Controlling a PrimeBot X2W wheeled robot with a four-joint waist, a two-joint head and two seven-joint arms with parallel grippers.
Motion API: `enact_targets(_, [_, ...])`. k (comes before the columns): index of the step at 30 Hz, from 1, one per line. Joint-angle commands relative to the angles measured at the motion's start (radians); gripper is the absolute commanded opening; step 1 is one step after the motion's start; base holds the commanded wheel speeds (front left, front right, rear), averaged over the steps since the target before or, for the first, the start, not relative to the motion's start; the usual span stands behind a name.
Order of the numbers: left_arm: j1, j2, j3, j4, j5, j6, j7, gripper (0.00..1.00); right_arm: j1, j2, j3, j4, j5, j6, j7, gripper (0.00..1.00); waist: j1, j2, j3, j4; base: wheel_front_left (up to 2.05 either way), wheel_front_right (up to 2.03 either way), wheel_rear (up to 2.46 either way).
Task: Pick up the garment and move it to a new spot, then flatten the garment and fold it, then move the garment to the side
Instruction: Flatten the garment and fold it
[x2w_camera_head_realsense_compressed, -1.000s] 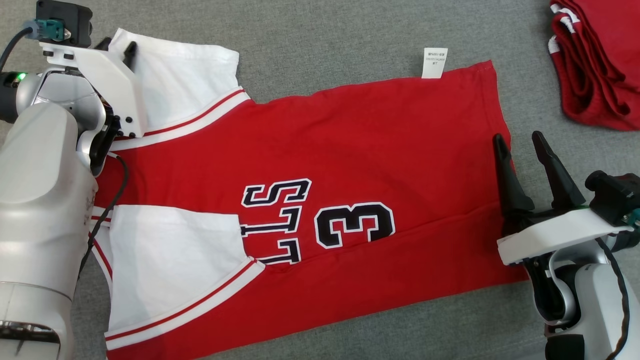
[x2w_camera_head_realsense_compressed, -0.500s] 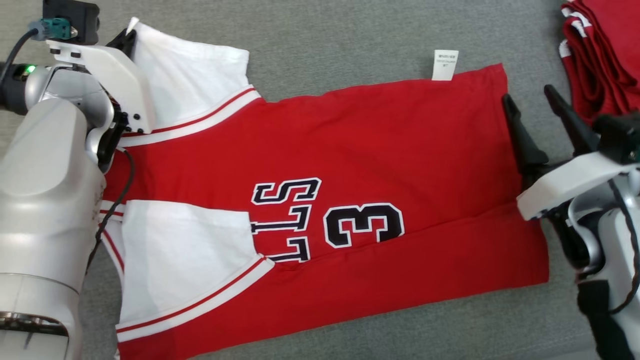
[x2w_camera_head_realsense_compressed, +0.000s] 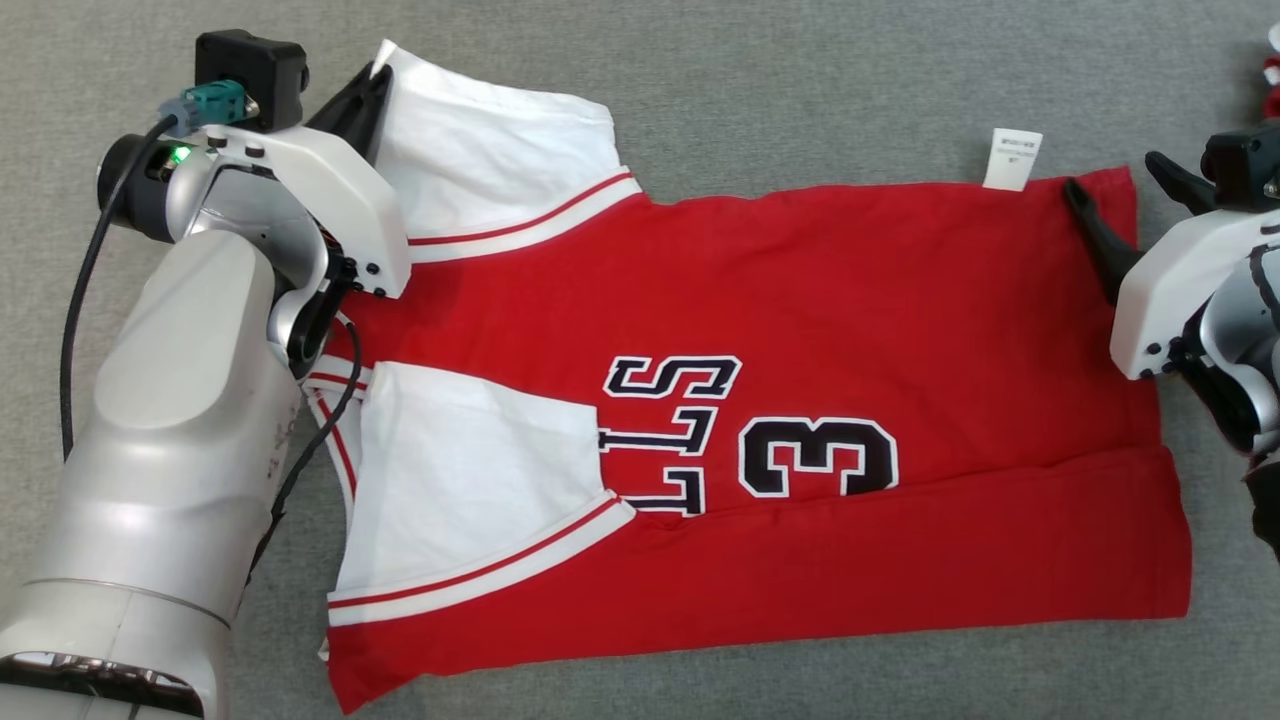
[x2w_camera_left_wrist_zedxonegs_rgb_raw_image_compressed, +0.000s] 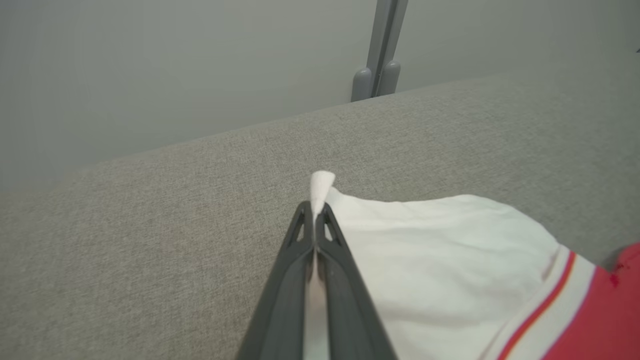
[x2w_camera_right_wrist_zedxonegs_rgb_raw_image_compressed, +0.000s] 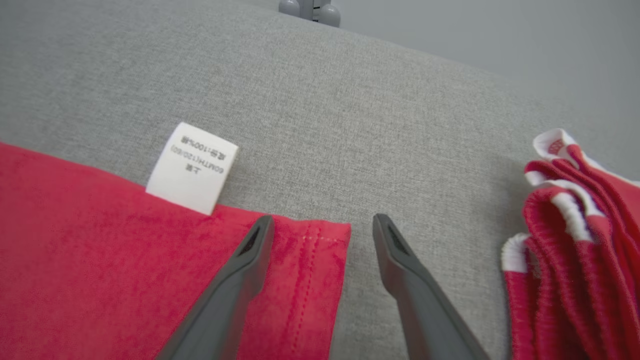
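Lying flat on the grey table (x2w_camera_head_realsense_compressed: 800, 80): red jersey (x2w_camera_head_realsense_compressed: 850, 300), collar end at the robot's left, hem at its right, near sleeve folded onto the front. Red pile (x2w_camera_right_wrist_zedxonegs_rgb_raw_image_compressed: 575, 250) sits apart, past the hem corner. Left gripper (x2w_camera_left_wrist_zedxonegs_rgb_raw_image_compressed: 315, 215) clenched on the tip of the far white sleeve (x2w_camera_head_realsense_compressed: 480, 160); cloth pokes out past the fingertips. Right gripper (x2w_camera_right_wrist_zedxonegs_rgb_raw_image_compressed: 324, 222) released, fingers wide, straddling the far hem corner: one over red cloth, one over bare table. Label (x2w_camera_right_wrist_zedxonegs_rgb_raw_image_compressed: 192, 167) sticks out of the far edge, near that corner.
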Motion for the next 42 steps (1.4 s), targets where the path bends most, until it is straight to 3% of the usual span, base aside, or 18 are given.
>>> enact_targets(1, [0.012, 0.000, -0.003, -0.010, -0.004, -0.005, -0.003, 0.00, -0.020, -0.021, 0.015, 0.016, 0.015, 0.000, 0.026, 1.00, 0.0000, -0.0001, -0.001, 0.014, 0.00, 0.00, 0.00])
enact_targets(4, [0.023, -0.005, -0.010, -0.028, -0.008, -0.006, -0.001, 0.00, -0.043, -0.046, 0.052, 0.043, 0.041, 0.000, 0.075, 0.96, 0.0000, -0.0001, -0.001, 0.026, 0.00, 0.00, 0.00])
enact_targets(6, [0.030, -0.003, -0.013, -0.040, -0.013, -0.004, 0.000, 0.00, -0.056, -0.061, 0.077, 0.061, 0.076, 0.000, 0.118, 0.74, 0.0000, -0.0001, -0.001, 0.033, 0.00, 0.00, 0.00])
enact_targets(7, [0.030, -0.003, -0.013, -0.040, -0.013, -0.004, 0.000, 0.00, -0.056, -0.061, 0.077, 0.061, 0.076, 0.000, 0.118, 0.74, 0.0000, -0.0001, -0.001, 0.033, 0.00, 0.00, 0.00])
enact_targets(9, [0.031, -0.001, -0.014, -0.048, -0.014, 0.000, 0.002, 0.00, -0.062, -0.069, 0.089, 0.063, 0.099, 0.000, 0.130, 0.49, 0.0000, -0.0001, -0.001, 0.035, 0.00, 0.00, 0.00])
enact_targets(10, [0.033, 0.000, -0.015, -0.051, -0.014, 0.002, 0.003, 0.00, -0.065, -0.073, 0.095, 0.065, 0.108, 0.000, 0.135, 0.47, 0.0000, -0.0001, -0.001, 0.035, 0.00, 0.00, 0.00])
enact_targets(14, [0.047, 0.008, -0.016, -0.060, -0.021, 0.008, 0.007, 0.00, -0.073, -0.077, 0.107, 0.074, 0.140, 0.000, 0.142, 0.21, 0.0000, -0.0001, -0.003, 0.034, 0.00, 0.00, 0.00])
enact_targets(16, [0.049, 0.012, -0.014, -0.067, -0.025, 0.010, 0.000, 0.00, -0.078, -0.076, 0.103, 0.077, 0.149, 0.000, 0.123, 0.00, 0.0000, -0.0001, -0.006, 0.032, 0.00, 0.00, 0.00])
enact_targets(30, [0.242, 0.050, 0.015, -0.266, -0.055, 0.032, -0.156, 0.00, 0.040, -0.082, 0.082, 0.030, 0.240, 0.000, -0.130, 0.00, 0.0000, -0.0001, -0.084, 0.038, 0.00, 0.00, 0.00])
enact_targets(42, [0.626, 0.087, 0.034, -0.648, -0.089, 0.135, -0.183, 0.00, 0.312, -0.096, 0.013, -0.134, 0.299, 0.000, -0.266, 0.00, 0.0000, -0.0001, -0.190, 0.052, 0.00, 0.00, 0.00])
